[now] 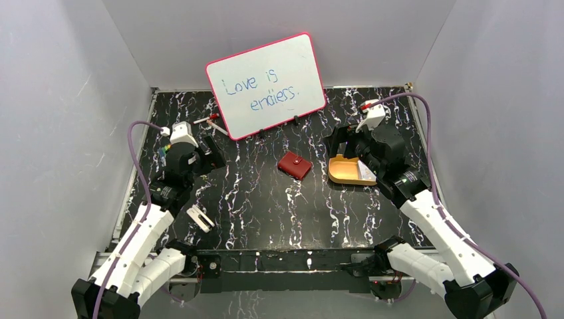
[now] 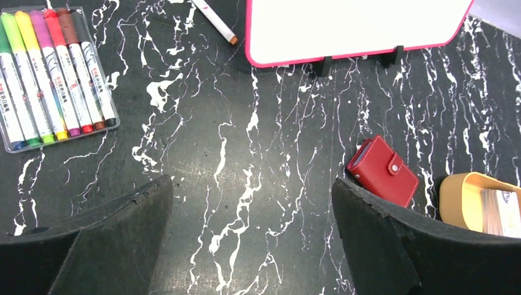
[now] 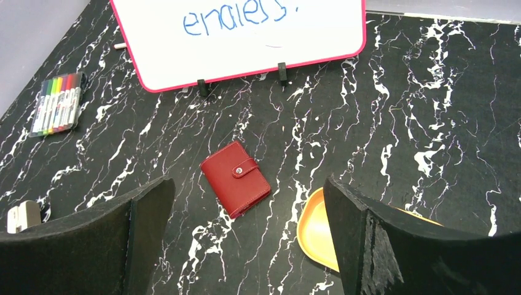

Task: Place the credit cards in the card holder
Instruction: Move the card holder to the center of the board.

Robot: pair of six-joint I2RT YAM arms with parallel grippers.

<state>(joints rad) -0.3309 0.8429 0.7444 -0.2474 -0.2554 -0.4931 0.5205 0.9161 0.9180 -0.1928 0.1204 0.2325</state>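
Quick rundown of the setup. The card holder (image 1: 294, 165) sits shut with its snap tab fastened, flat on the black marbled table (image 1: 266, 212) around the middle. It's turned a bit diagonal, and nothing is touching it. Just to its right is the yellow-orange tray (image 1: 340, 176), with a thin strip of table between the two. The credit cards (image 2: 502, 212) are lying in that tray as a whitish-grey bunch (I honestly can't tell how many, the view cuts them off at the edge).

The left gripper (image 2: 249, 236) has its jaws spread wide with nothing between them, only bare table under the gap. It hangs over the left part of the table, and from its wrist camera the holder shows just past the right finger. The right gripper (image 3: 246, 243) is spread wide too and carrying nothing. It's up over the far left end of the tray, with the tray rim peeking out beside its right finger and the holder out ahead in the gap.

Other stuff: the pink-framed whiteboard (image 1: 266, 85) stands at the far side on little black feet with blue handwriting on it, a clear pack of coloured markers (image 2: 52, 77) lies far left, and two loose markers lie by the board's left corner. There's also a small white thing (image 1: 199, 218) near the left arm, too small to make out.
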